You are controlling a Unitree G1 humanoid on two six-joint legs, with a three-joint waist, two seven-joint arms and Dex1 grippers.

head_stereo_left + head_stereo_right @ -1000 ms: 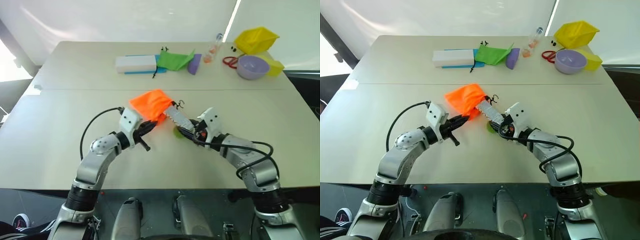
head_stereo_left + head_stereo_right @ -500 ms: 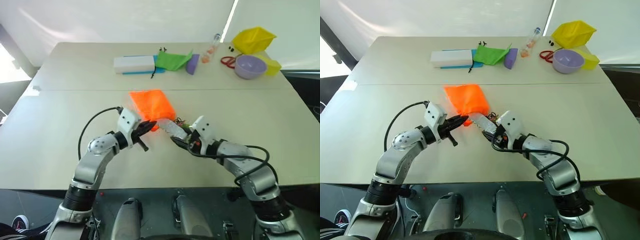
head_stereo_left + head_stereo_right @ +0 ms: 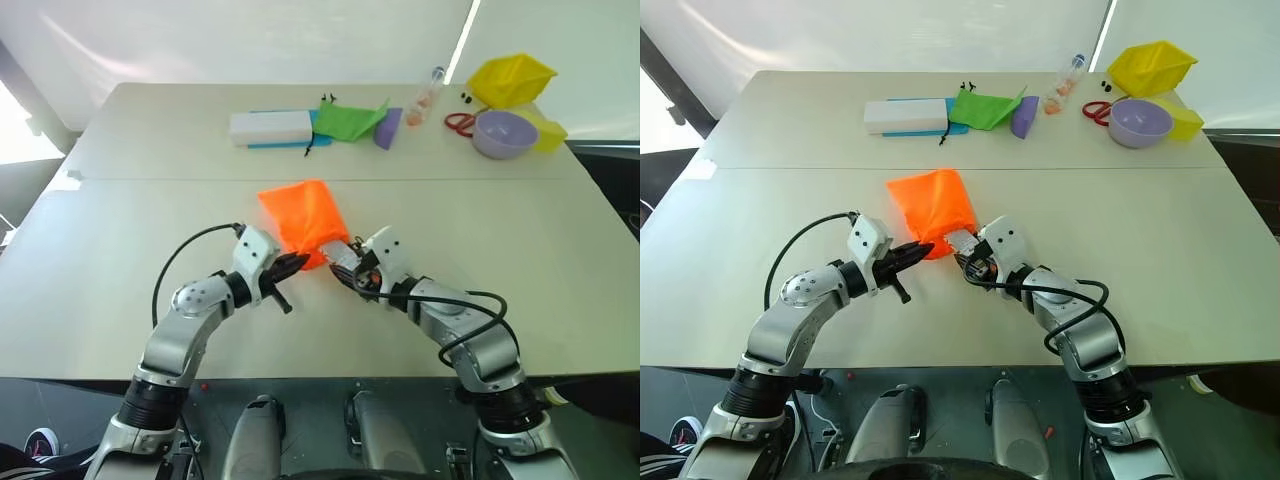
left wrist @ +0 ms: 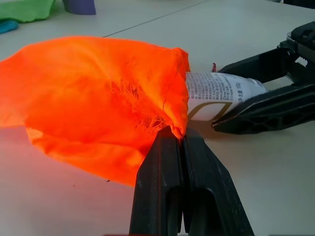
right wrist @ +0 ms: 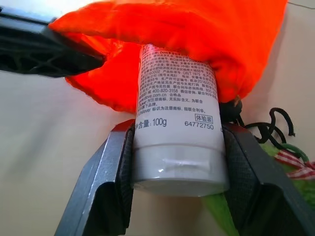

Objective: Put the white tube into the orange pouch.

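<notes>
The orange pouch point(image 3: 300, 215) lies mid-table with its mouth toward me. My left gripper point(image 3: 298, 262) is shut on the near edge of that mouth point(image 4: 173, 129). My right gripper point(image 3: 345, 270) is shut on the white tube point(image 5: 177, 113), holding it by its cap end. The tube's other end is tucked under the pouch's orange fabric point(image 5: 197, 29), inside the mouth. From the left wrist view the tube point(image 4: 216, 93) pokes out of the pouch point(image 4: 88, 93) between the right gripper's black fingers point(image 4: 266, 110). The dark cord point(image 5: 275, 123) and a green fuzzy ball point(image 5: 231, 206) lie beside the tube.
Along the table's far side stand a white box point(image 3: 271, 127), a green pouch point(image 3: 350, 120), a purple object point(image 3: 389, 128) and a clear bottle point(image 3: 428, 95). At the far right are red scissors point(image 3: 460, 122), a purple bowl point(image 3: 505, 133) and a yellow container point(image 3: 512, 78).
My right gripper has carried the tube leftward, and its end has gone further under the pouch's mouth. The left gripper has kept its hold on the pouch's edge.
</notes>
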